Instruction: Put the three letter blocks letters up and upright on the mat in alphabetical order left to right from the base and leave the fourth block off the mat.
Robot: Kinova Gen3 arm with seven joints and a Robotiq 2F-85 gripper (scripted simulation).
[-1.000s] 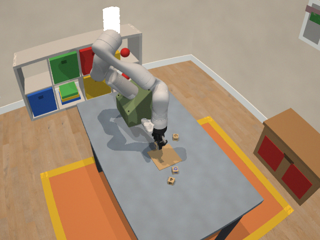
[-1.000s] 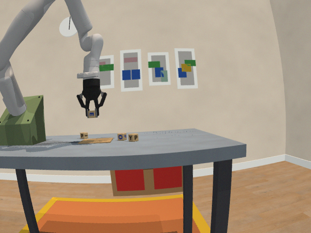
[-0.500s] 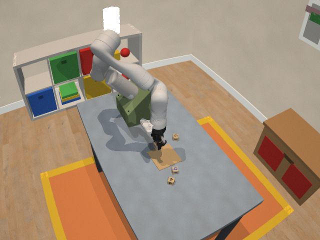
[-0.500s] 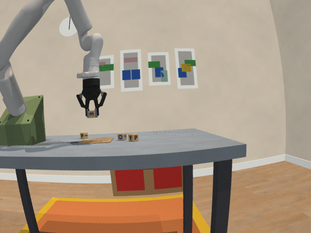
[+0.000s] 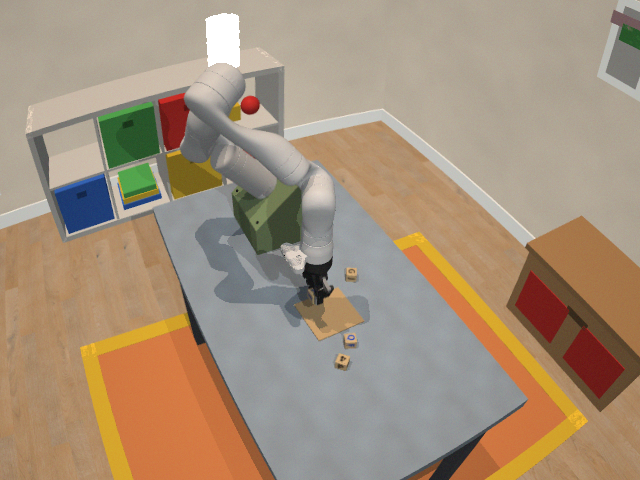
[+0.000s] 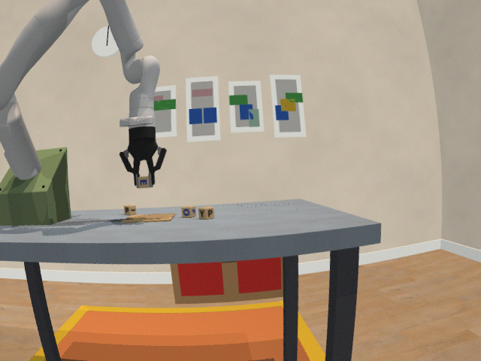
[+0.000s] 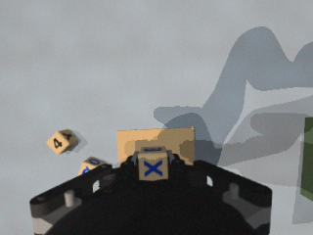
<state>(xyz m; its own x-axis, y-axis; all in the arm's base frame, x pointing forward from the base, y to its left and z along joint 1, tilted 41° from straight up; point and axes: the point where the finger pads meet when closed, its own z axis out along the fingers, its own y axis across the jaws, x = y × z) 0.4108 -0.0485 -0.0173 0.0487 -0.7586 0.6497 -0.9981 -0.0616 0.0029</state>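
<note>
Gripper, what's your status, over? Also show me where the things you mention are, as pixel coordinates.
Gripper [image 5: 321, 300] [image 6: 143, 181] [image 7: 153, 158] shut on a lettered block [image 5: 312, 296] [image 6: 143, 182] [image 7: 153, 166], held above the mat [image 5: 338, 315] [image 6: 155, 217] [image 7: 156, 137]. Three other blocks off the mat. Nothing visibly blocking.

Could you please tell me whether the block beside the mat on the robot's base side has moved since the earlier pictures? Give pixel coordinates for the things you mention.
No; in the top view, the block [image 5: 351, 274] [image 6: 129, 210] sits at the same spot relative to the mat [image 5: 338, 315] [image 6: 155, 218].
</note>
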